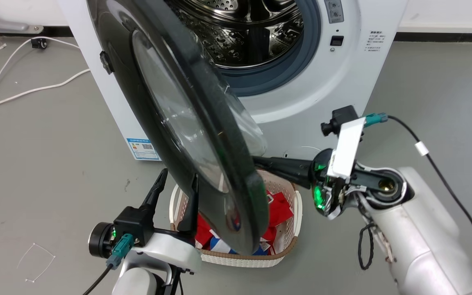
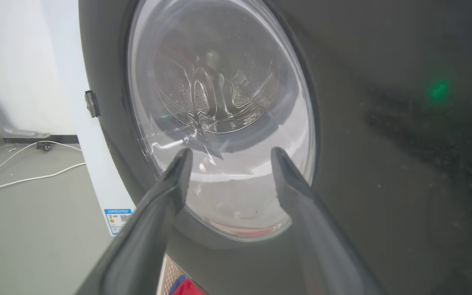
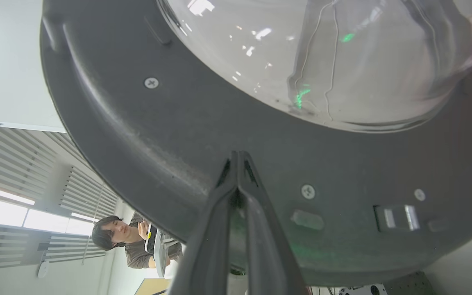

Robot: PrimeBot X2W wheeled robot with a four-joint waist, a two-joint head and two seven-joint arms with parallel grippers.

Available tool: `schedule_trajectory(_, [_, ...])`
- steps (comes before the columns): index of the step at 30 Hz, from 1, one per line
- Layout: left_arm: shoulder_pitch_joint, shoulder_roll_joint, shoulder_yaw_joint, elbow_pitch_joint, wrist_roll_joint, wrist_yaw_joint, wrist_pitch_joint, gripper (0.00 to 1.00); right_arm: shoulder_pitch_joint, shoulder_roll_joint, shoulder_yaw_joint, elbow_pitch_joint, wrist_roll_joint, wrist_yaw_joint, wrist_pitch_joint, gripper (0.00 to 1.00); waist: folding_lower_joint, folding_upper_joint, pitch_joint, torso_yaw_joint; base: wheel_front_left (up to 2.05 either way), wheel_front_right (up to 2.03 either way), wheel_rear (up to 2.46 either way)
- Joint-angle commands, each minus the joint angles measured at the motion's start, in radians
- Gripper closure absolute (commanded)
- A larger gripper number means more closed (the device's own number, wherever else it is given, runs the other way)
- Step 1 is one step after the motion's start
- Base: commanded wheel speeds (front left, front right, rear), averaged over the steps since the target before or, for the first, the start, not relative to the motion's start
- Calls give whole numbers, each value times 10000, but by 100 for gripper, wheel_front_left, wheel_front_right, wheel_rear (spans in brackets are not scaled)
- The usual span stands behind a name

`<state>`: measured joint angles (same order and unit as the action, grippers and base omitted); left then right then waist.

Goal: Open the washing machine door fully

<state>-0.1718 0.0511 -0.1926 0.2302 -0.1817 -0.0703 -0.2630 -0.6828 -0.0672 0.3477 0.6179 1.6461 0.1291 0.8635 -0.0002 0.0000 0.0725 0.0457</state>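
The washing machine door (image 1: 187, 123) stands partly open across the middle of the head view, its black rim edge-on and its lower edge hanging over a white laundry basket (image 1: 289, 246) of red items. Behind it, at the top of the frame, the white washing machine (image 1: 301, 94) shows its steel drum (image 1: 252, 32). The right hand (image 3: 238, 157) has its fingers pressed together, tips at the door's dark inner rim below the glass bowl. The left hand (image 1: 176, 190), at lower left, has its fingers apart, pointing at the door's outer face. A white cable (image 1: 23, 92) trails over the grey floor at upper left.
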Motion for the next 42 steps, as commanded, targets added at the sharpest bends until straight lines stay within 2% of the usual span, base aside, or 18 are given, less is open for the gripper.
schedule_trajectory(1, [44, -12, -11, 9, -13, 35, -24, 0, 214, 110, 82, -185, 50, 29, -67, 100, 2, 0, 5, 8, 0, 0, 0])
schedule_trajectory(9, [81, -14, 85, -59, 33, 50, -24, 0, 799, 118, 139, -1160, -359, 29, -1053, 100, 2, 0, 57, -60, 0, 0, 0])
schedule_trajectory(13, [119, -13, 137, -9, 53, 11, -24, 0, 1099, 37, -534, -1135, -1343, 27, -3673, 100, 2, 0, 14, -110, 0, 0, 0])
schedule_trajectory(17, [177, -13, 181, 23, 30, 6, -24, 0, 1492, 33, -1330, -1553, -1671, 29, -5626, 100, 2, 0, -56, -153, 0, 0, 0])
schedule_trajectory(19, [181, -11, 221, 55, -57, 25, -24, 0, 1841, -247, -1595, -1833, -2171, 27, -6460, 100, 2, 0, -98, -183, 0, 0, 0])
schedule_trajectory(28, [322, -13, 429, 145, -46, 91, -24, 0, 4056, -655, -2919, -3189, -2010, 27, -7941, 100, 2, 0, -428, -401, 0, 0, 0])
schedule_trajectory(29, [348, -11, 463, 144, -24, 81, -24, 0, 4254, -760, -3039, -3369, -2158, 27, -8115, 91, 2, 0, -430, -432, 0, 0, 0])
schedule_trajectory(30, [373, -4, 503, 146, -2, 66, -24, 0, 4452, -797, -3107, -3548, -2241, 29, -8223, 57, 2, 0, -432, -462, 0, 0, 0])
schedule_trajectory(31, [400, 2, 524, 149, 23, 50, -24, 0, 4688, -834, -3135, -3747, -2400, 29, -8340, 0, 2, 0, -445, -492, 0, 0, 0])
schedule_trajectory(37, [468, 13, 648, 174, 102, 21, -24, 0, 5548, -1291, -3243, -4468, -5095, 27, -9812, 0, 2, 0, -566, -603, 0, 0, 0])
schedule_trajectory(42, [494, 7, 752, 95, 160, 72, -24, 0, 5764, -1439, -3724, -4928, -8912, 27, -10536, 0, 2, 0, -553, -685, 0, 0, 0])
